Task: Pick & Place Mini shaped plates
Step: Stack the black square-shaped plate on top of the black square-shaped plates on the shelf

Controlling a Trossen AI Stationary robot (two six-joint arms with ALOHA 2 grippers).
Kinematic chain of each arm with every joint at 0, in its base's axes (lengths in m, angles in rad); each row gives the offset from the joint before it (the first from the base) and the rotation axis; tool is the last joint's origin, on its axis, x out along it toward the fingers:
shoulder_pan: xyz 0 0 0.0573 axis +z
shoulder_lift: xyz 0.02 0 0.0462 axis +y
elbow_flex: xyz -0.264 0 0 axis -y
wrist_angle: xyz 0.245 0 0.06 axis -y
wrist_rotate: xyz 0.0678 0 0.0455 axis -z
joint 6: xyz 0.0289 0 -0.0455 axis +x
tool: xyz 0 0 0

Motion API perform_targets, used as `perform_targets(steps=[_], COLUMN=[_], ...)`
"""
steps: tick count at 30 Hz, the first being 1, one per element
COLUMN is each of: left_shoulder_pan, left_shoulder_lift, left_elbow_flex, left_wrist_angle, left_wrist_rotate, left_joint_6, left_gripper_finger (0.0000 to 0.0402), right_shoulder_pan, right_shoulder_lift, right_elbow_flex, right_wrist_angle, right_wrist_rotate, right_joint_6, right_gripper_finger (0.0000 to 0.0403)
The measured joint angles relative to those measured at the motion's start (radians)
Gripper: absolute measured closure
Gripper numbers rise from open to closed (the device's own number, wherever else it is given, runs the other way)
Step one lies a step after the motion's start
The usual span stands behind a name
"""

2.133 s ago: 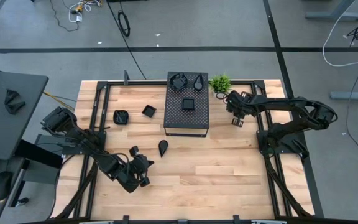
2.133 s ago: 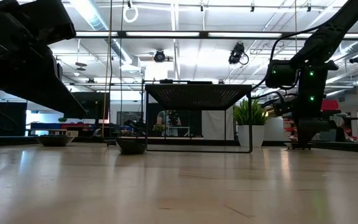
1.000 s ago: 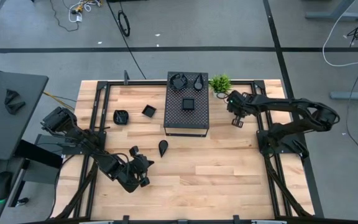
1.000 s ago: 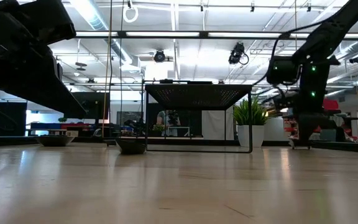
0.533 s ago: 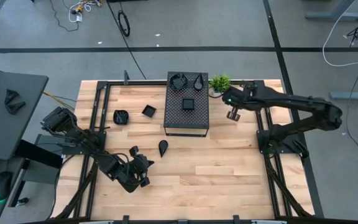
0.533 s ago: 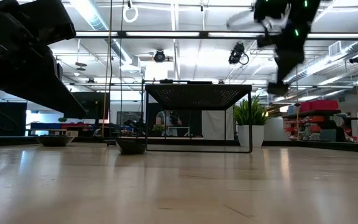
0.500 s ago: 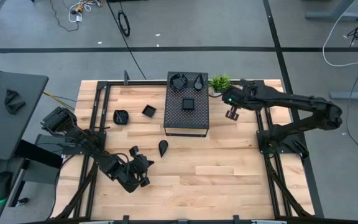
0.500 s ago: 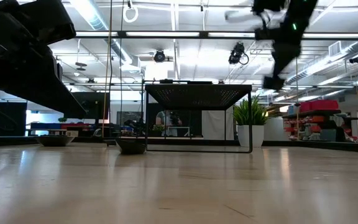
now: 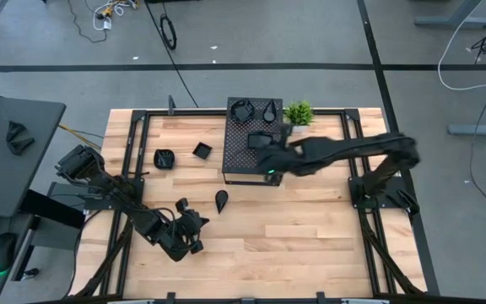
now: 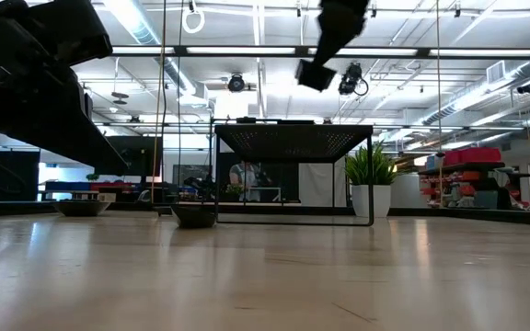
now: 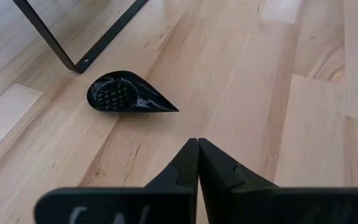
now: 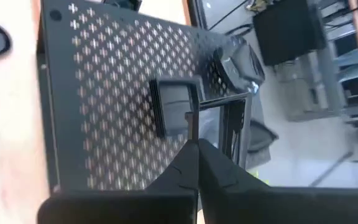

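— Where's the left gripper (image 11: 197,163)?
— Low over the bench (image 9: 310,228), fingers pressed together, a teardrop plate (image 11: 127,95) just ahead.
— And the right gripper (image 12: 197,163)?
— Closed, holding a small square plate, above the perforated box (image 9: 237,160), over a square plate (image 12: 174,112) lying on it.

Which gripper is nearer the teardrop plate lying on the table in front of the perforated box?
Left. The left gripper sits just beside the teardrop plate; the right gripper is above the perforated box.
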Motion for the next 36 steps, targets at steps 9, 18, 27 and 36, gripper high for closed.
perform_targets(steps=[9, 18, 27, 36], left_shoulder_pan=[0.000, 0.000, 0.000, 0.000], left_shoulder_lift=[0.000, 0.000, 0.000, 0.000], left_elbow_flex=[0.000, 0.000, 0.000, 0.000], left_wrist_angle=[0.000, 0.000, 0.000, 0.001], left_wrist_rotate=[0.000, 0.000, 0.000, 0.000], left_joint_6=[0.000, 0.000, 0.000, 0.000], left_gripper_finger=[0.0385, 0.0385, 0.0385, 0.0385], right_shoulder_pan=[0.011, -0.025, -0.053, -0.072], right_shoulder_lift=[0.218, 0.252, 0.252, 0.252], right_elbow_flex=[0.132, 0.123, 0.115, 0.115], right_wrist_angle=[-0.008, 0.061, 0.075, 0.059], right_wrist_rotate=[0.107, 0.099, 0.029, 0.015], right_joint_6=[-0.049, -0.050, -0.049, -0.008], right_gripper_finger=[0.0403, 0.0403, 0.0403, 0.0401])
